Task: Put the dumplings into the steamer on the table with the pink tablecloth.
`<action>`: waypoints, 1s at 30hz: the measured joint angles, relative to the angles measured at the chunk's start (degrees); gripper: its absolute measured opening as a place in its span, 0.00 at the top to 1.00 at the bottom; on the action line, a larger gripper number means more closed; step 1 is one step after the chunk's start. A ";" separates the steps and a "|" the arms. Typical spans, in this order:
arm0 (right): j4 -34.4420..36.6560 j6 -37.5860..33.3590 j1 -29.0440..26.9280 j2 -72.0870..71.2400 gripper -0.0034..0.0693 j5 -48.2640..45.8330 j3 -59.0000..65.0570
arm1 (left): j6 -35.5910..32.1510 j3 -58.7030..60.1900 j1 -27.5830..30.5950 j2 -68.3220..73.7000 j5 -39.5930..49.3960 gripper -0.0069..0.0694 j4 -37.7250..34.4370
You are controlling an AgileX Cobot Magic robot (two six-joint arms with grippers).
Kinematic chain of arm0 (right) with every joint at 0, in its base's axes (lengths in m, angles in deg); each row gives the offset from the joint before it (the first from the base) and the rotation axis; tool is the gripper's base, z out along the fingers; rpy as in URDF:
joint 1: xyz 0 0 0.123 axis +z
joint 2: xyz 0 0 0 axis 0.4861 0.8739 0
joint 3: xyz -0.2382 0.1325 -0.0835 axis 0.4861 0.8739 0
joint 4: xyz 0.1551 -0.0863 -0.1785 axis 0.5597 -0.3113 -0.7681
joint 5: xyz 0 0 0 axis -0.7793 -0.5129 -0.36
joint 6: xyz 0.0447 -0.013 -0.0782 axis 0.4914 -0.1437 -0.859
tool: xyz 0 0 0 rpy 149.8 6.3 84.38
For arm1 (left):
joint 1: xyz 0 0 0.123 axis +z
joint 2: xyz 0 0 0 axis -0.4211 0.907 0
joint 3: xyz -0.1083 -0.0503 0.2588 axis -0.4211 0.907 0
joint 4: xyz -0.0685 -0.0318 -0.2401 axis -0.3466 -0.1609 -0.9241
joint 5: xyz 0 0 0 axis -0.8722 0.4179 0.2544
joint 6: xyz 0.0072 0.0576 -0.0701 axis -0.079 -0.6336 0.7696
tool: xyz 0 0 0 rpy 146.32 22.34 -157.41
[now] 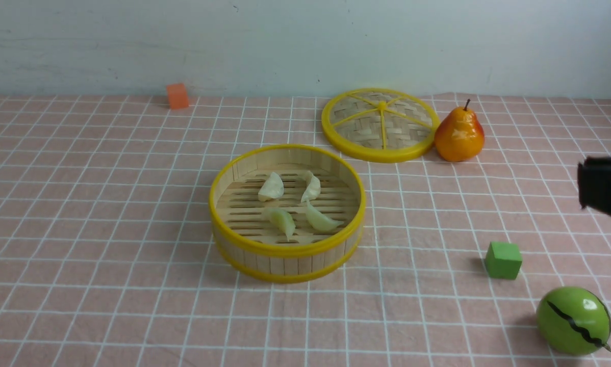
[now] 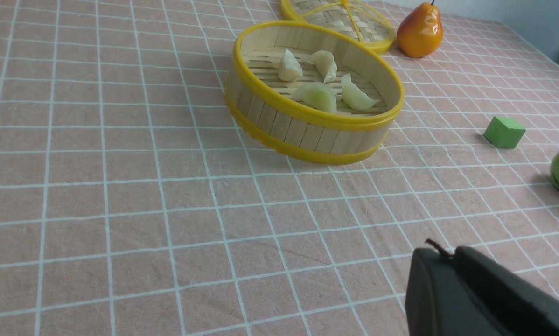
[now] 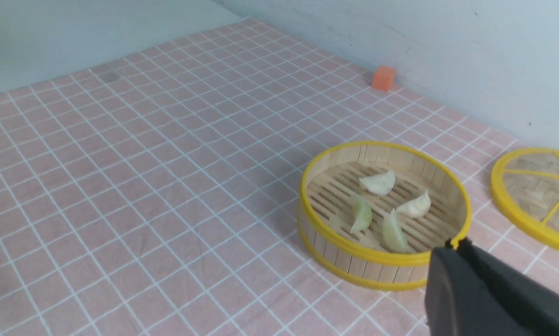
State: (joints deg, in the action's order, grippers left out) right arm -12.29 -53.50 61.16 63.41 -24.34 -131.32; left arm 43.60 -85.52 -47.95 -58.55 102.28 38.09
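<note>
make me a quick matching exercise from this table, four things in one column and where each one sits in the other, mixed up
Things:
1. dumplings
2. pear
3. orange cube
4. green cube

Places:
A. far edge of the table, by the wall
B. inside the steamer
C. beside the woven lid
D. near the green striped ball

Pairs: 1-B, 2-C, 3-A, 4-D

Bright even light, soft shadows, sharp
</note>
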 joint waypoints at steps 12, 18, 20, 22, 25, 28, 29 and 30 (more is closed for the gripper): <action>-0.31 0.00 0.00 -1.95 0.95 -2.40 6.08 | 0.00 0.00 0.00 0.00 -0.05 0.84 0.00; -3.06 2.14 -2.02 -6.30 0.98 11.58 17.95 | 0.00 0.00 0.00 0.00 -0.05 0.84 0.00; -4.69 5.98 -4.95 -10.41 0.98 17.95 25.43 | 0.00 0.00 0.00 0.00 -0.05 0.83 0.00; -6.99 10.84 -8.70 -15.56 0.98 22.60 32.52 | 0.00 0.00 0.00 0.00 -0.05 0.83 0.00; -10.53 16.43 -13.41 -21.66 0.98 24.68 38.46 | 0.00 0.00 0.00 0.00 -0.05 0.83 0.00; -17.09 26.74 -21.08 -29.81 0.98 23.72 45.33 | 0.00 0.00 0.00 0.00 -0.05 0.82 0.00; -18.86 29.58 -23.21 -31.89 0.98 22.59 46.74 | 0.00 0.00 0.00 0.00 -0.05 0.82 0.00; -20.40 32.10 -25.24 -33.74 0.98 21.39 48.00 | 0.00 0.00 0.00 0.00 -0.05 0.82 0.00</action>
State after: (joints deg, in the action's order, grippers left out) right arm -32.69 -21.40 35.93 29.66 -2.95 -83.32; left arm 43.60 -85.52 -47.95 -58.55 102.22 38.09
